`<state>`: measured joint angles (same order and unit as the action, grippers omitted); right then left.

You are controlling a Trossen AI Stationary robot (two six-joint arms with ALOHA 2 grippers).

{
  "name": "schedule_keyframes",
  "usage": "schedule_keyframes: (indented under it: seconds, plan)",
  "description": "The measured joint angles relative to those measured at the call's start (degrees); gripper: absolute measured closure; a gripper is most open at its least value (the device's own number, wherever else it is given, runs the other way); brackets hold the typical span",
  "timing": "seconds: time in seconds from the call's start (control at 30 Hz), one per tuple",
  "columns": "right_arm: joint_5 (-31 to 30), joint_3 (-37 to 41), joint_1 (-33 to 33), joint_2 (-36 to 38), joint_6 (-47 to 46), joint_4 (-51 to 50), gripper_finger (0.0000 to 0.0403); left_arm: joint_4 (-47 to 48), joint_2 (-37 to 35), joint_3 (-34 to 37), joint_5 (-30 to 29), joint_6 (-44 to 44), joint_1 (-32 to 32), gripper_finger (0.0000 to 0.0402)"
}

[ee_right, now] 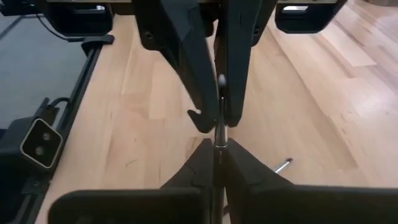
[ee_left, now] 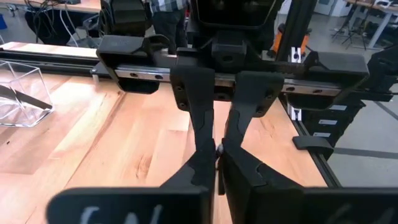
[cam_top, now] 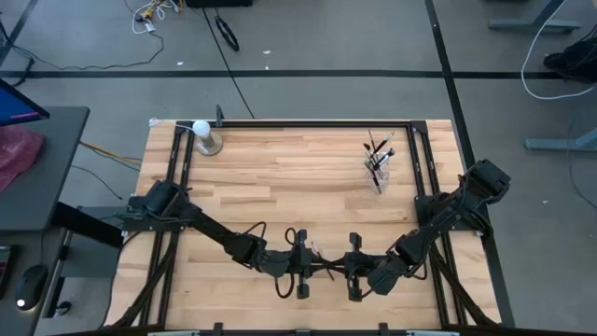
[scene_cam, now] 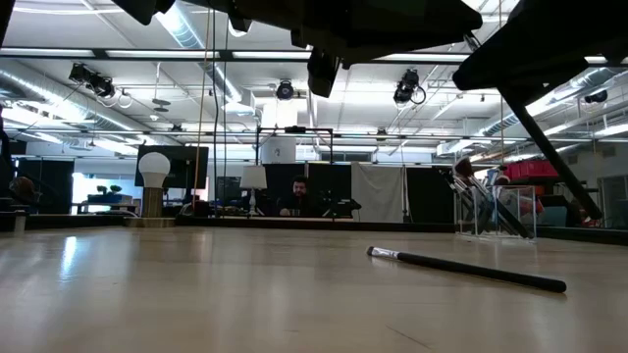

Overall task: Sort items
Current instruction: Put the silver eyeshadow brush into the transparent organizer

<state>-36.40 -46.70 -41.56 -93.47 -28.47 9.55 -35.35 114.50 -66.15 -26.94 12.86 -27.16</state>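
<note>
While the high view shows the left end effector (cam_top: pixel 312 263) and right end effector (cam_top: pixel 343 265) meeting tip to tip at six o'clock on the table (cam_top: pixel 280 177), both wrist views show them pinched narrow on one thin brush (ee_right: pixel 218 134). At table height, another dark, pale-tipped stick (scene_cam: pixel 466 269) lies flat; uneven release could drop the shared brush.

Table (cam_top: pixel 298 177) middle was bare wood, wide open for passing. Obstacles sat only at the far edge: white ball on metal base (cam_top: pixel 204 136) at one corner, clear cup of brushes (cam_top: pixel 378 166) near the other. One loose brush (scene_cam: pixel 466 270) lay low near the front.
</note>
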Motion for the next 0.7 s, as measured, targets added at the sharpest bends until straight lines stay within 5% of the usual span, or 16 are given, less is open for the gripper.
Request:
schedule_keyframes:
  seconds: [0.17, 0.47, 0.7]
  plan:
    - [-3.75, 0.00, -0.07, 4.59, -1.55, -7.32, 0.0379, -0.05, 0.00, 0.00, -0.08, -0.25, 0.02, 0.0323]
    - [-22.75, 0.49, 2.65, 32.69, 4.41, -31.92, 0.0390, 3.13, 0.00, 0.00, 0.04, 3.06, 0.04, 0.0246]
    - [-25.44, 10.31, 16.14, 49.54, 13.50, -31.93, 0.0390, 3.13, 0.00, 0.00, -0.01, 3.06, 0.04, 0.0242]
